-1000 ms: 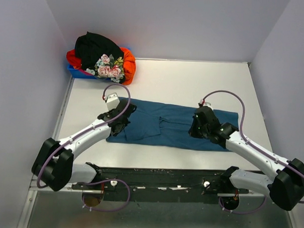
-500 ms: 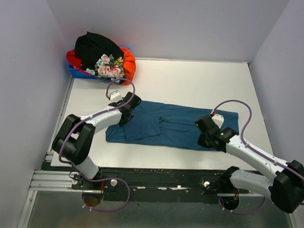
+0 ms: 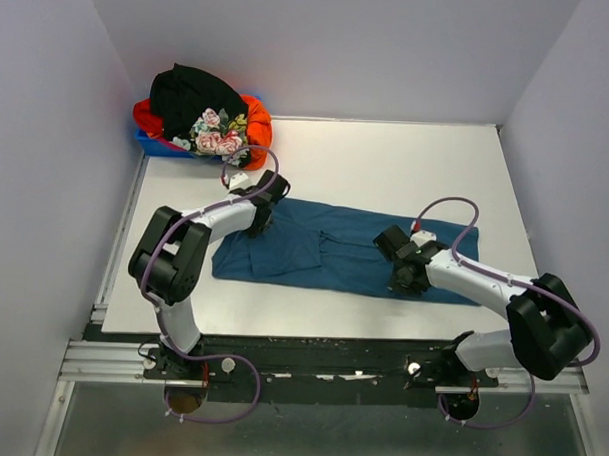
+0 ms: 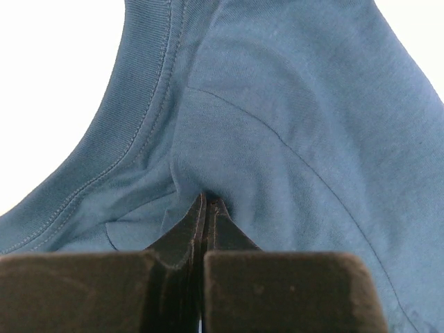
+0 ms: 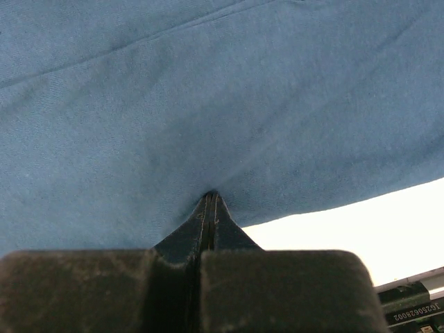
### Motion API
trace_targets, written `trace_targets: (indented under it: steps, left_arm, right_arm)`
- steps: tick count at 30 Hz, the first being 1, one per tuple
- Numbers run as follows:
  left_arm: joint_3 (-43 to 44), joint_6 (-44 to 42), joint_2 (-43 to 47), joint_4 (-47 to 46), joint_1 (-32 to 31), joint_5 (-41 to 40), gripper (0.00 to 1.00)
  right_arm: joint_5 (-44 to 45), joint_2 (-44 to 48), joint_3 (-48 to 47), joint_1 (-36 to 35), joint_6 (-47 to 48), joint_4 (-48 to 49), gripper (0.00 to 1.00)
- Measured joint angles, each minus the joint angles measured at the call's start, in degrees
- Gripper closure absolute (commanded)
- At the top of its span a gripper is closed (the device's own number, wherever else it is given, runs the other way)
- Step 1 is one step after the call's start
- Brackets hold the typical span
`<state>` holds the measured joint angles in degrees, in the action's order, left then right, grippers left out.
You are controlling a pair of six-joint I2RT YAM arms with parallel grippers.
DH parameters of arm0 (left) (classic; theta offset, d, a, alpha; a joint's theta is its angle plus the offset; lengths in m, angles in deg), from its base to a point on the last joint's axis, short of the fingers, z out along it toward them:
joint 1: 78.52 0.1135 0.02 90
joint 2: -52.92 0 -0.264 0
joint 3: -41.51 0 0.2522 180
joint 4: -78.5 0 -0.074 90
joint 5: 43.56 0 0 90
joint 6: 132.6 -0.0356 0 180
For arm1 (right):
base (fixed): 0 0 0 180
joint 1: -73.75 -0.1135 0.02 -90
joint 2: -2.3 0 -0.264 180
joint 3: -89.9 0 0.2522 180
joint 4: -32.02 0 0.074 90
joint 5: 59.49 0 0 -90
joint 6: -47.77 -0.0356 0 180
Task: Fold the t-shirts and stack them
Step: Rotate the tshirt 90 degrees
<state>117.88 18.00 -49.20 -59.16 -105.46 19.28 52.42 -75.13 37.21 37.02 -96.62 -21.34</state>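
A dark teal-blue t-shirt (image 3: 334, 249) lies flat on the white table, folded into a long strip from left to right. My left gripper (image 3: 258, 218) is down on its far left part, beside the ribbed collar (image 4: 132, 111); its jaws are shut, with the cloth puckered at the tips (image 4: 208, 200). My right gripper (image 3: 401, 279) is down on the shirt's near edge, right of the middle; its jaws are shut, with the cloth dimpled at the tips (image 5: 210, 195). A black shirt (image 3: 194, 94), an orange-red shirt (image 3: 256, 121) and a flowered shirt (image 3: 218, 135) are piled at the back left.
The pile sits in a small blue bin (image 3: 150, 143) against the back left wall. Grey walls close in the table at the left, back and right. A black rail (image 3: 320, 354) runs along the near edge by the arm bases.
My left gripper has moved away from me along the shirt's left part to the collar. My right gripper has moved toward me to the shirt's near edge. The shirt has barely shifted.
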Motion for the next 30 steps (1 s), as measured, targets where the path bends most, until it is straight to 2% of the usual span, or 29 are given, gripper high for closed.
trace_targets:
  steps: [7,13,17,24,27,30]
  left_arm:
    - [5.86,-0.09,-4.74,1.27,0.37,0.02,1.00]
    - [14.73,-1.79,-11.15,2.78,0.44,0.07,1.00]
    - [27.30,-4.61,-19.43,5.31,0.13,1.88,1.00]
    - [54.27,-8.87,-35.74,9.90,-1.57,5.64,1.00]
    - [64.92,-11.08,-41.90,11.04,-2.71,7.52,1.00]
    - [69.22,-13.05,-44.63,10.08,-3.67,9.81,1.00]
  right_arm:
    - [-1.51,-1.01,-0.83,-0.17,-0.63,0.07,0.99]
    - [-1.90,-3.17,-2.69,-6.67,-2.49,-0.50,0.99]
    - [-2.27,-8.96,-7.89,-12.90,-4.11,-1.33,0.99]
    - [-7.13,-20.22,-20.22,-25.14,-7.10,0.57,0.99]
    - [-9.88,-21.84,-22.69,-27.93,-6.71,4.94,0.99]
    - [-10.58,-20.76,-23.71,-28.81,-5.31,7.74,0.99]
